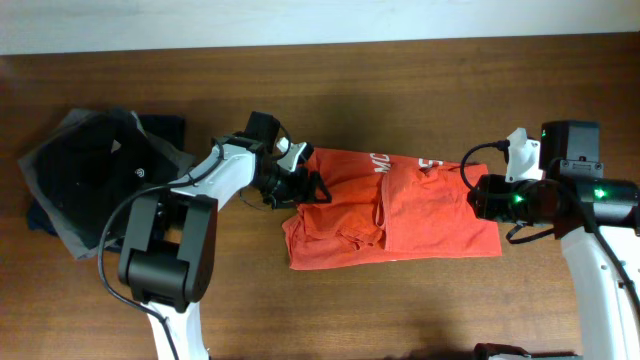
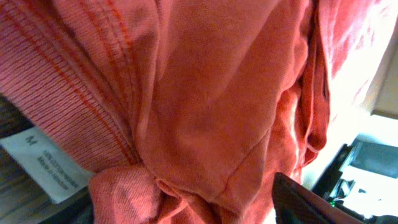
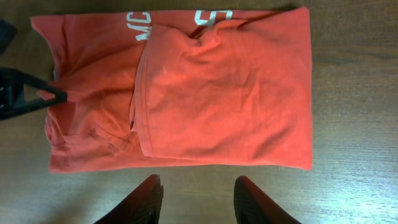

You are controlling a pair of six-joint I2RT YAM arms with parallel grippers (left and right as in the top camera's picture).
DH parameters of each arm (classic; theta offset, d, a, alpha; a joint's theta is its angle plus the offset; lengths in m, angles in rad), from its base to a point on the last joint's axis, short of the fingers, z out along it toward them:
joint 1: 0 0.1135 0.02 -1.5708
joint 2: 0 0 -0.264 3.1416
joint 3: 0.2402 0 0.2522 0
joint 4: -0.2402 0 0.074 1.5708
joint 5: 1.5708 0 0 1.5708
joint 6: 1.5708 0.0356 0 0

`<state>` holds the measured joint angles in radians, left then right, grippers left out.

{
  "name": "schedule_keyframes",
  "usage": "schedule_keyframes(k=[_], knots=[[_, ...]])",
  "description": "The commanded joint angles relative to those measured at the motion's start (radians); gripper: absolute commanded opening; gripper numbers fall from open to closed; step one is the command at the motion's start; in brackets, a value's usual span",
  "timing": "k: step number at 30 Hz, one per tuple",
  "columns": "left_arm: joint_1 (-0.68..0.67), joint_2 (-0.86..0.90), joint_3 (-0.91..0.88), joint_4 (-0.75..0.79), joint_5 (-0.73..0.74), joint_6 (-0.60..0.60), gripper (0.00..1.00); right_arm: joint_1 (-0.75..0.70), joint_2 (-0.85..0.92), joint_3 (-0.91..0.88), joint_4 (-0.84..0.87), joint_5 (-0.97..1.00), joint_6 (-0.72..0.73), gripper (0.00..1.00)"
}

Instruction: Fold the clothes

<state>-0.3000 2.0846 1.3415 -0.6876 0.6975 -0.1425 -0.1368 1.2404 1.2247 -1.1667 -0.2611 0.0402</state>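
The red-orange shirt [image 1: 400, 215] lies partly folded in the middle of the wooden table, with white lettering along its far edge. My left gripper [image 1: 305, 188] is at its left edge, closing on a bunched fold of the cloth. In the left wrist view the shirt [image 2: 205, 93] fills the frame, its white neck tag [image 2: 38, 163] at lower left, and fabric is between the open fingers [image 2: 186, 211]. My right gripper [image 1: 478, 197] is open and empty just off the shirt's right edge. In the right wrist view its fingers [image 3: 198, 190] hover over bare wood beside the shirt [image 3: 217, 106].
A pile of dark folded garments [image 1: 95, 170] lies at the table's left end, beside the left arm's base. The wooden table [image 1: 400, 80] runs to a pale wall at the back. The left gripper's black fingers also show in the right wrist view [image 3: 28, 99].
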Motion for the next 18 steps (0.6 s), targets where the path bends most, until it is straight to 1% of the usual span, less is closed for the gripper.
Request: schedule_keyframes(k=[1, 3, 6, 9, 12, 14, 18], knots=[[-0.014, 0.057, -0.021, 0.006, -0.064, -0.053, 0.49, 0.004, -0.017, 0.005, -0.001, 0.011, -0.011, 0.43], [-0.016, 0.056, -0.021, 0.007, -0.064, -0.051, 0.28, 0.004, -0.017, 0.005, 0.0, 0.011, -0.011, 0.43], [-0.014, 0.055, -0.02, 0.003, -0.058, -0.051, 0.01, 0.004, -0.017, 0.005, -0.001, 0.011, -0.011, 0.42], [0.012, 0.042, -0.008, -0.039, -0.05, -0.048, 0.0, 0.004, -0.017, 0.005, -0.001, 0.011, -0.011, 0.43], [0.071, 0.016, 0.033, -0.141, -0.06, 0.0, 0.0, 0.004, -0.017, 0.005, -0.001, 0.011, -0.011, 0.43], [0.122, -0.005, 0.077, -0.229, -0.111, 0.034, 0.01, 0.004, -0.017, 0.005, -0.001, 0.011, -0.011, 0.42], [0.224, -0.048, 0.205, -0.398, -0.209, 0.148, 0.0, 0.004, -0.017, 0.005, 0.001, 0.011, -0.011, 0.42]])
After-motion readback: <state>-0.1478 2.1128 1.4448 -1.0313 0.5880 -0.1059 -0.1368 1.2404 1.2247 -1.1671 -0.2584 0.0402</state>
